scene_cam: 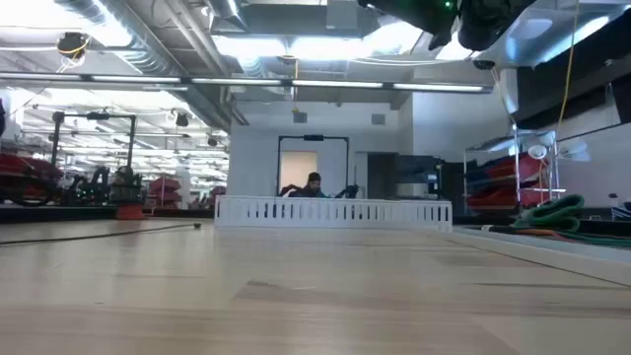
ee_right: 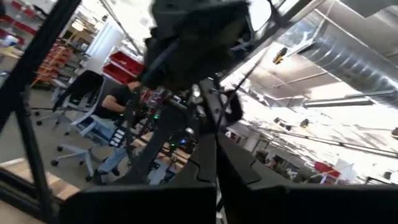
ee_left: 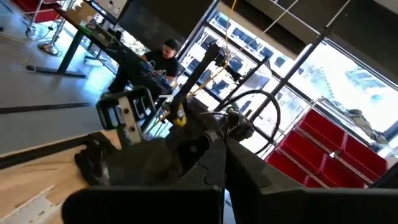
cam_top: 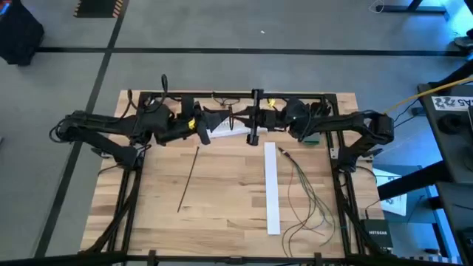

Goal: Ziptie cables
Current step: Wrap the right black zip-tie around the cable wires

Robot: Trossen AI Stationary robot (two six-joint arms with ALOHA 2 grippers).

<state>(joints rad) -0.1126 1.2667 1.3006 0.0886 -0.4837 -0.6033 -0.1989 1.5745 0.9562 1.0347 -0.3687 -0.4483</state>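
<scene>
Cables: thin, floppy, light, tangle-prone, loose on tabletop. Grasp bunch near gathered upper end. Both arms parked at rear; finger state: you cannot tell.

On the table, the cables lie loose on the right side, running from near the far right toward the near edge. Just left of them a long flat strip runs near to far. Well to the left, a thin stick lies at a slight slant. Both arms are folded along the far edge, the left gripper left of centre, the right gripper right of it, a post between them.
</scene>
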